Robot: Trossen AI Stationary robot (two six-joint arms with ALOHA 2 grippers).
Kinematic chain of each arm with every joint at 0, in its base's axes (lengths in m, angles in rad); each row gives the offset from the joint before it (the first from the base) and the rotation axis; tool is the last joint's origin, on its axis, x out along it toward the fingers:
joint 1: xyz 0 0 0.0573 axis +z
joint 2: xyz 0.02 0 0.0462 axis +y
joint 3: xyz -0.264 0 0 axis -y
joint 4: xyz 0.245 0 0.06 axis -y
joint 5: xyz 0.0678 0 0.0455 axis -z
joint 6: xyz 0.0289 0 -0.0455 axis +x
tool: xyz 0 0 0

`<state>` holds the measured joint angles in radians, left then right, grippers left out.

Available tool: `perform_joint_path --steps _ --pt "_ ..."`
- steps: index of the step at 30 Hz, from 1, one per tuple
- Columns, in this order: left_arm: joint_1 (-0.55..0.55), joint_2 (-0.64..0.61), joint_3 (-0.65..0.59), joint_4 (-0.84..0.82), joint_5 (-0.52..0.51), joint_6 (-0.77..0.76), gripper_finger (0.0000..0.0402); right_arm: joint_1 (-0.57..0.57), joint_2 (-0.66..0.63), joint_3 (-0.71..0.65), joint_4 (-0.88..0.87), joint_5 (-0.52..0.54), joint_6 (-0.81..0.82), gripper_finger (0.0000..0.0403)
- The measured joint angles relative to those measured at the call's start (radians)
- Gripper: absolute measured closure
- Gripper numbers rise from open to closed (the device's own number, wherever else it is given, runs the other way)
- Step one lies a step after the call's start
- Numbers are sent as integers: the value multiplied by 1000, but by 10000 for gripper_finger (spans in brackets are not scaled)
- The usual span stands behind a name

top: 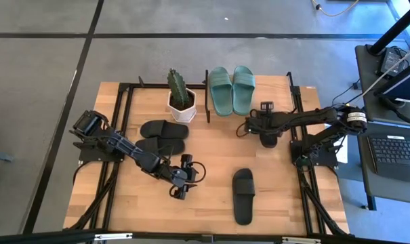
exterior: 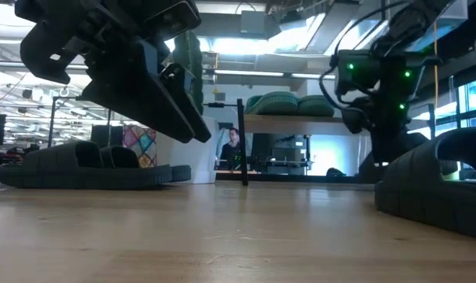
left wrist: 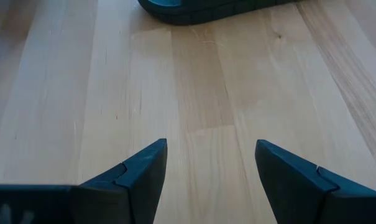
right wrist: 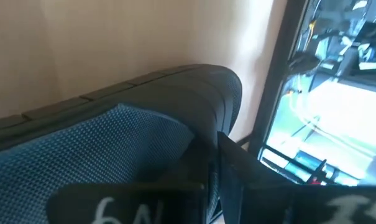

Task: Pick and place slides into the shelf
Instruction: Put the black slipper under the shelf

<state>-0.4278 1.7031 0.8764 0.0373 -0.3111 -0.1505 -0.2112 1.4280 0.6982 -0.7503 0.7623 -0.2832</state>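
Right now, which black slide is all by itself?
The lone black slide near the table's front edge. Two other visible black slides lie together beside the cactus pot, another is held in the right gripper, and the green pair sits on the shelf.

overhead: even, bright light on the tabletop (top: 211, 203); shadows short and soft under the arms.
low view: strong backlight from the ceiling lights and windows behind; left gripper (exterior: 155, 86) and the black slide (exterior: 434, 185) at right read as near-silhouettes, close ones soft.
shelf (exterior: 300, 122): bright blue-white glow beneath the top board.
left wrist: warm, evenly lit wood, fingers (left wrist: 141, 171) dark and slightly soft.
right wrist: black slide (right wrist: 144, 118) fills frame, blurred; window area blown out.
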Motion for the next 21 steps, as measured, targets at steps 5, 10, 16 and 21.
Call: perform_joint_path --steps 5,10,16,21 --pt "0 0 0 0 -1 0 166 -39 -45 -91 82 -4 -11 389" --pt "6 0 0 0 -20 2 166 -53 -106 -163 174 3 -89 389" --pt "20 0 0 -1 -20 2 166 -72 -149 -164 155 -22 -116 389" --pt "20 0 0 -4 -19 2 166 -74 -151 -164 153 -42 -116 378"
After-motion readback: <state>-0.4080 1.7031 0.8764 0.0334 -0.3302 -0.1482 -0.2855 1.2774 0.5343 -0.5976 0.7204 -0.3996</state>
